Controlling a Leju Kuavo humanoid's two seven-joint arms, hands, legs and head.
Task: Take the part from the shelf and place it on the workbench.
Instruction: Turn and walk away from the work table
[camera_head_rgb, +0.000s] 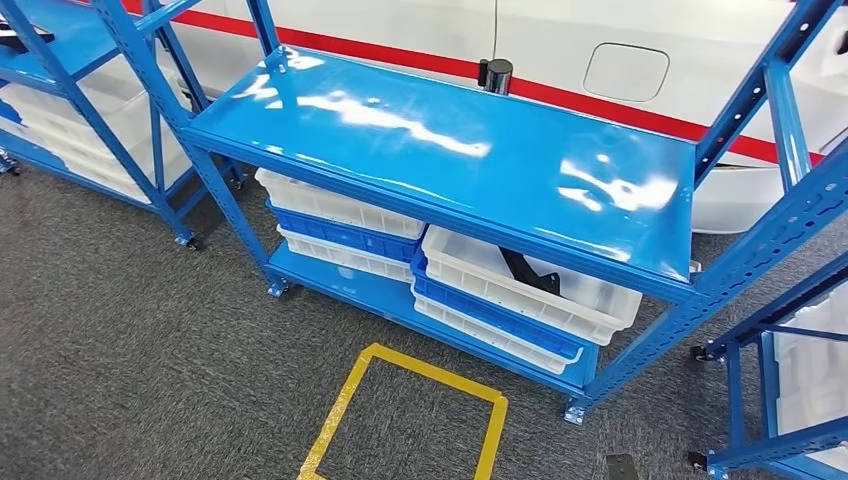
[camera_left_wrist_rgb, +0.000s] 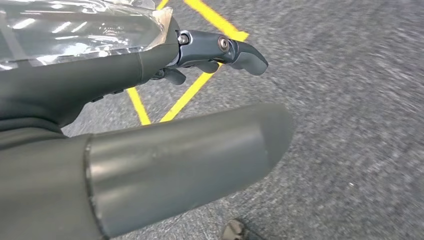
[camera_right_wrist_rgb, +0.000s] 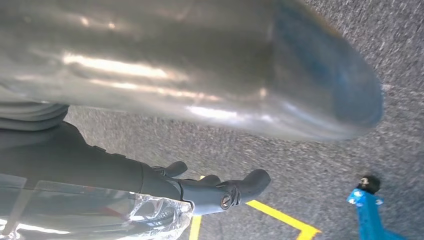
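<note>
Head view, item: dark angular part (camera_head_rgb: 527, 270), lying in the upper white bin (camera_head_rgb: 590, 300) on the lower level of the blue shelf (camera_head_rgb: 450, 150), right of frame centre, partly hidden under the top board. Judged rigid, probably metal or hard plastic, moderately weighty, not fragile; best taken across its exposed bar-like arm. Left hand (camera_left_wrist_rgb: 210, 52), wrist view: fingers loosely extended, holding nothing, hanging above carpet and yellow floor tape (camera_left_wrist_rgb: 185, 97). Right hand (camera_right_wrist_rgb: 215, 190), likewise empty, fingers apart.
</note>
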